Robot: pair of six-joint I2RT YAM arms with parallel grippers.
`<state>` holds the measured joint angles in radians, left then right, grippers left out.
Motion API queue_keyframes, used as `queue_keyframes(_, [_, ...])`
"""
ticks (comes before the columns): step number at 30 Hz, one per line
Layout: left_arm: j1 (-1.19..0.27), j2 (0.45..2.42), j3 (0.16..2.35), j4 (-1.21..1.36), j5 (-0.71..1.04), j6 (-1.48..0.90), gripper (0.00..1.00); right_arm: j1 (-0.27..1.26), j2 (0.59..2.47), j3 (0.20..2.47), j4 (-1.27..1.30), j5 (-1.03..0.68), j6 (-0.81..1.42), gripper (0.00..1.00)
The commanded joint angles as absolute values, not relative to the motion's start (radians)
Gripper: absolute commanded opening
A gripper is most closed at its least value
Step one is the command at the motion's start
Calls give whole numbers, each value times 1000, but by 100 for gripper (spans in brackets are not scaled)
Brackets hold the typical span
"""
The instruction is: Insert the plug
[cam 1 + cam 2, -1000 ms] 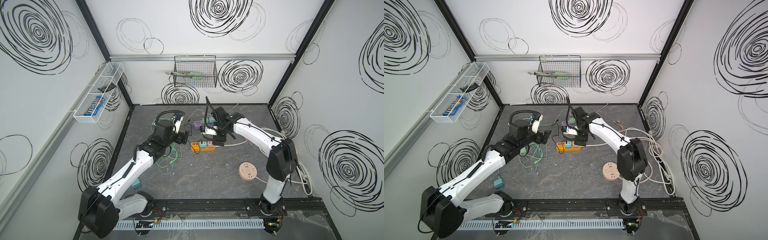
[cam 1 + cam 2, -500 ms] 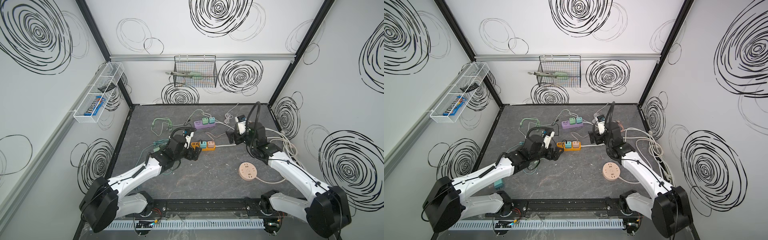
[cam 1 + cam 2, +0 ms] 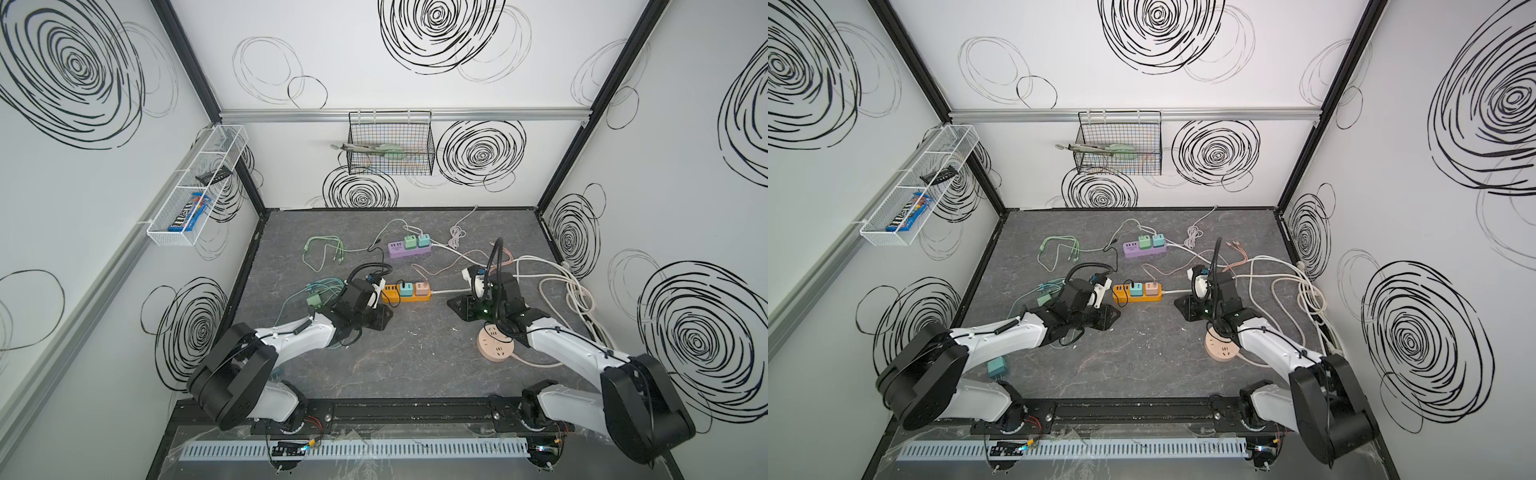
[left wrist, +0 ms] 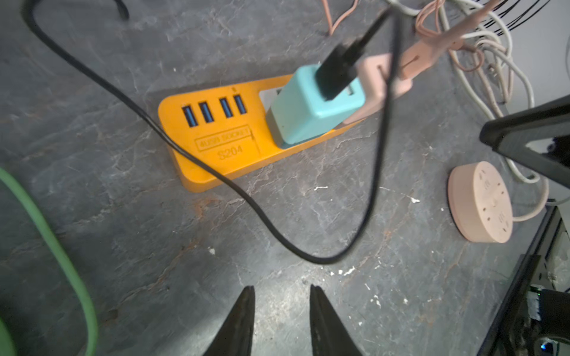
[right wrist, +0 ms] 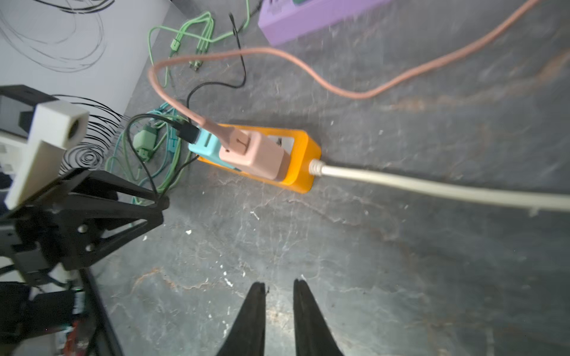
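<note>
An orange power strip (image 3: 388,294) (image 3: 1121,293) lies mid-floor. Two plugs stand in it side by side: a teal one (image 4: 308,114) with a black cable and a pink one (image 5: 256,154) with a pink cable. My left gripper (image 3: 379,319) (image 4: 281,288) hangs low just left of and in front of the strip, open with a moderate gap and only bare floor between the fingers. In front of the strip's white cord, my right gripper (image 3: 459,305) (image 5: 279,282) is low too, its jaws nearly together with a narrow empty gap. A loose green plug (image 3: 314,300) lies left of the strip.
A purple power strip (image 3: 409,248) with two plugs sits further back. A round pink socket (image 3: 494,347) lies under the right arm. White cables (image 3: 573,291) pile along the right wall, green cables (image 3: 324,253) at back left. Another teal plug (image 3: 995,368) lies by the left arm's base.
Both arms have drawn back toward the front. Both grippers have narrowed from wide open, the right more than the left.
</note>
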<state>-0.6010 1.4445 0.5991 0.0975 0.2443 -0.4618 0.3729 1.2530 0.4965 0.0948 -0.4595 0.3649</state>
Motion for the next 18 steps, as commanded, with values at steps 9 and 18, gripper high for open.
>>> queue_keyframes(9, [-545, 1616, 675, 262, 301, -532, 29, 430, 1678, 721, 75, -618, 383, 0])
queue_keyframes(18, [-513, 1751, 769, 300, 252, -520, 28, 360, 1872, 854, 116, -604, 418, 0])
